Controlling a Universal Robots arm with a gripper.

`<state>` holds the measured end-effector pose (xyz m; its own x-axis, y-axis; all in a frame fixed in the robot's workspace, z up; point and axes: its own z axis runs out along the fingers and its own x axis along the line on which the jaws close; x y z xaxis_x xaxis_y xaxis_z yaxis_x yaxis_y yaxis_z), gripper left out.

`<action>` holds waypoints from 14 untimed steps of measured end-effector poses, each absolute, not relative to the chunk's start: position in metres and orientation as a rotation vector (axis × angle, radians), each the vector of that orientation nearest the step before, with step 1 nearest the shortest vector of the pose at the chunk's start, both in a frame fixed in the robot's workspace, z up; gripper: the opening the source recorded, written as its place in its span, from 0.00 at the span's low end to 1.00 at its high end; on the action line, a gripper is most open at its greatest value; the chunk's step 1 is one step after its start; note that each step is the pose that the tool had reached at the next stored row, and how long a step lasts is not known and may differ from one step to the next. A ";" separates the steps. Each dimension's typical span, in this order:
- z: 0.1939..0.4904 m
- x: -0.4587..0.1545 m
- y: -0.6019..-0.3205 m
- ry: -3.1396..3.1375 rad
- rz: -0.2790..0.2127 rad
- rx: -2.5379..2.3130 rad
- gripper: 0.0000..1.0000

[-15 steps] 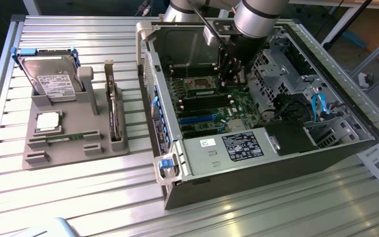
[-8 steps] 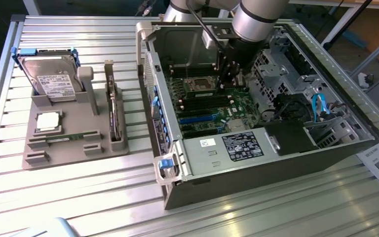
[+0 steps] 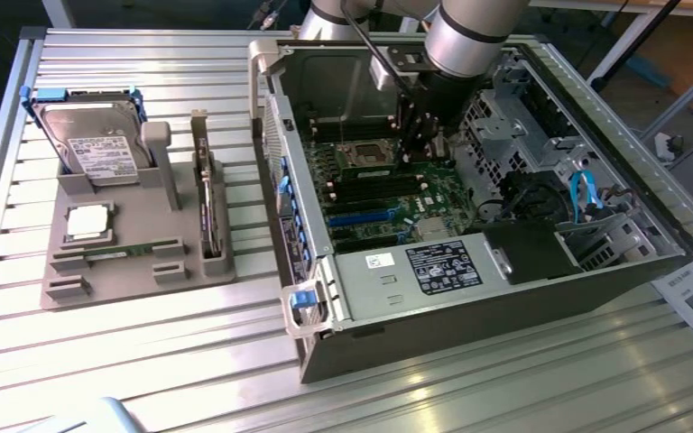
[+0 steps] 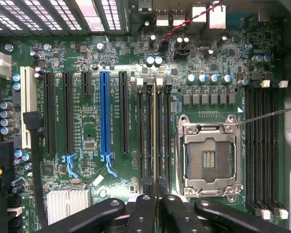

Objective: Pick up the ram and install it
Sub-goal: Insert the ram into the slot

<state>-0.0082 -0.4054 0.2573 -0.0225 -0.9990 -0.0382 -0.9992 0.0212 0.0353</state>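
Observation:
The ram [image 4: 155, 136] shows edge-on as a thin pale strip between the black fingertips [image 4: 143, 213]. It runs along the row of dark memory slots [image 4: 148, 126] beside the open processor socket [image 4: 211, 158]. My gripper [image 4: 157, 209] is shut on the ram. I cannot tell whether the stick rests in a slot or hangs just above it. In the exterior view the arm reaches down into the open computer case [image 3: 322, 298], with the gripper [image 3: 425, 144] over the green motherboard [image 3: 383, 194].
On the exterior view's left, a grey fixture tray [image 3: 118, 262] carries a hard drive [image 3: 94, 135], a square silver processor chip [image 3: 90, 221] and an upright dark card [image 3: 208, 203]. Case walls, a drive cage [image 3: 503, 117] and blue cables [image 3: 584, 194] crowd the arm.

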 end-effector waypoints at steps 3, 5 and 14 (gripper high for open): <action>0.257 -0.008 -0.405 2.243 0.082 -2.195 0.12; 0.257 -0.008 -0.407 2.243 0.082 -2.195 0.12; 0.257 -0.008 -0.414 2.243 0.082 -2.195 0.12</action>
